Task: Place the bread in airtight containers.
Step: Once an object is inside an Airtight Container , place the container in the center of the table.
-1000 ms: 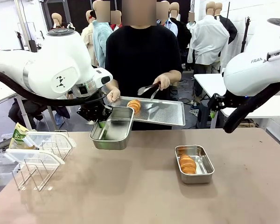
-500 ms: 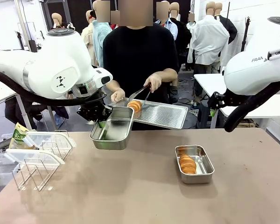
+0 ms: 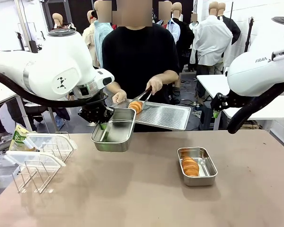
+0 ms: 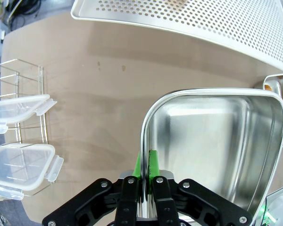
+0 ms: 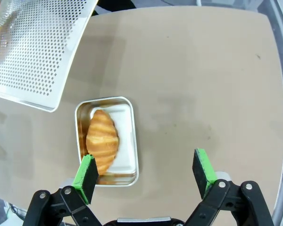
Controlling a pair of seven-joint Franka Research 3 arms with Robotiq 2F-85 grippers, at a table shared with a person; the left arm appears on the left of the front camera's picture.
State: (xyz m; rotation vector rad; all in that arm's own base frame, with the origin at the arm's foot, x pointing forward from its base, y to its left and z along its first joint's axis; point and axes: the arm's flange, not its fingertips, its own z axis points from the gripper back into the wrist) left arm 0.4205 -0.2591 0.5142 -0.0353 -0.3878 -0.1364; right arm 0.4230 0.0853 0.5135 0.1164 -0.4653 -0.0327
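Note:
My left gripper [image 3: 102,124] [image 4: 146,165] is shut on the rim of an empty steel airtight container [image 3: 114,131] [image 4: 212,141], holding it above the table's far left. A person holds a perforated steel tray [image 3: 166,116] [image 4: 212,23] [image 5: 35,52] just behind it. The person's tongs [image 3: 144,96] pinch a golden bread roll [image 3: 136,106] at the tray's left end. A second container [image 3: 197,166] [image 5: 129,141] sits on the table with bread [image 3: 190,166] [image 5: 102,139] inside. My right gripper [image 5: 145,174] hangs open high above that container, nothing between its pads.
At the left table edge a wire rack [image 3: 38,172] [image 4: 21,94] carries two translucent clip lids [image 3: 34,158] [image 4: 16,106]. A green packet [image 3: 20,138] lies behind it. The brown tabletop [image 3: 132,194] stretches bare in front and to the right.
The person's tongs have swung down from mid-air and closed on the roll on the tray. The tray has shifted slightly. Neither arm has moved.

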